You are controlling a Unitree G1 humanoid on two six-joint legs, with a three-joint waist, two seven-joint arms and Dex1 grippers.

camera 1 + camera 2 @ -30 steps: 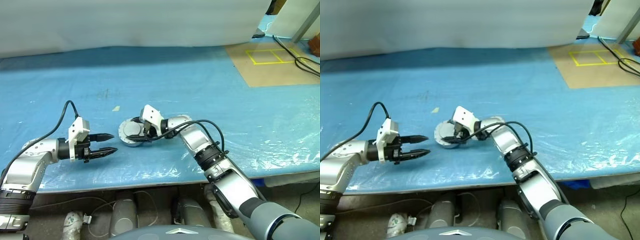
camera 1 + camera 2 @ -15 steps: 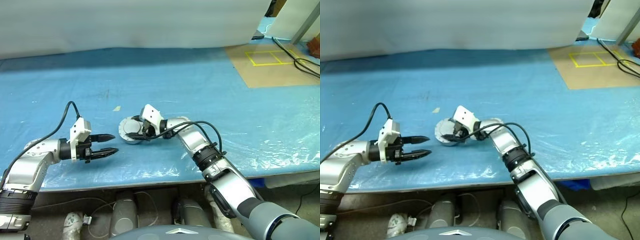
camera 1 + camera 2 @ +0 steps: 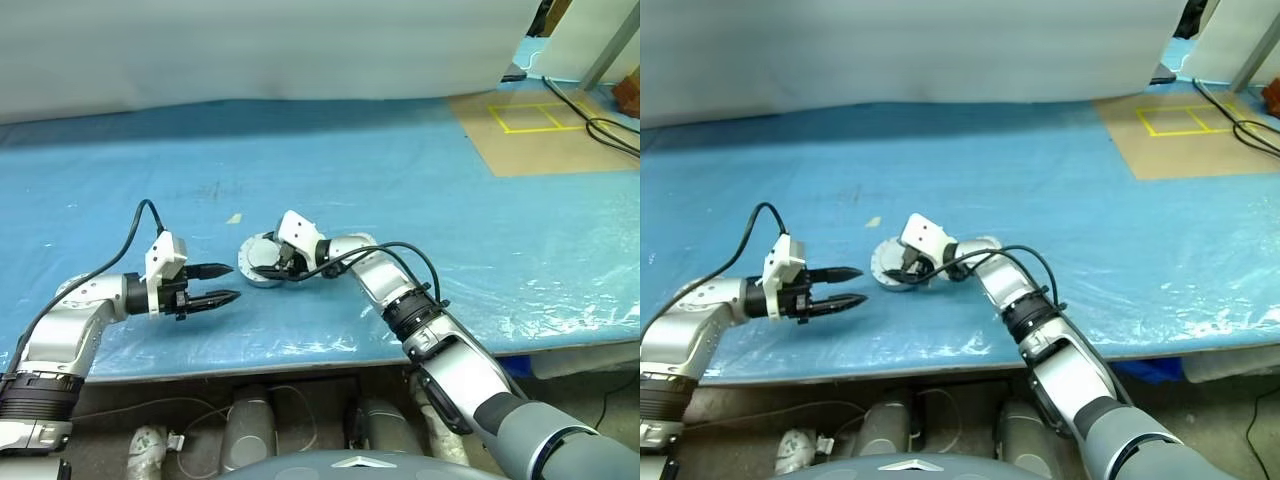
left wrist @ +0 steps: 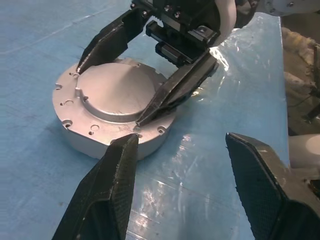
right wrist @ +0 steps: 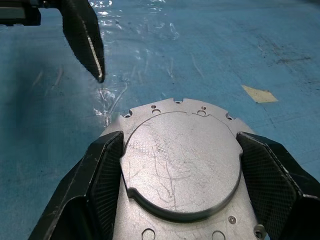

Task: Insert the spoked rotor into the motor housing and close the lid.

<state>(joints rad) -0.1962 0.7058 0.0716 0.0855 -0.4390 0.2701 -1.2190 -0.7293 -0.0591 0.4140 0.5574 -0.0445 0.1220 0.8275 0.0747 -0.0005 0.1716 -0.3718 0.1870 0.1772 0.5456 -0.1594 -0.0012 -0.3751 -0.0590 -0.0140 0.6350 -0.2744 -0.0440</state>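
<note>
Two grippers faced the lid [image 4: 112, 95], which sat plain face up on the motor housing [image 4: 87, 140] on the blue table [image 3: 420, 190]. Right gripper [image 4: 112, 92] straddled the lid's raised centre, fingers wide, tips touching it. Left gripper [image 3: 226, 283] hung open and empty just beside, pointing at the housing.

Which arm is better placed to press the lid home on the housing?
Right: the right gripper straddles the lid, fingers open either side. The left gripper hangs open, apart.

No readable text, label, brand, number or sign anywhere in these views.
</note>
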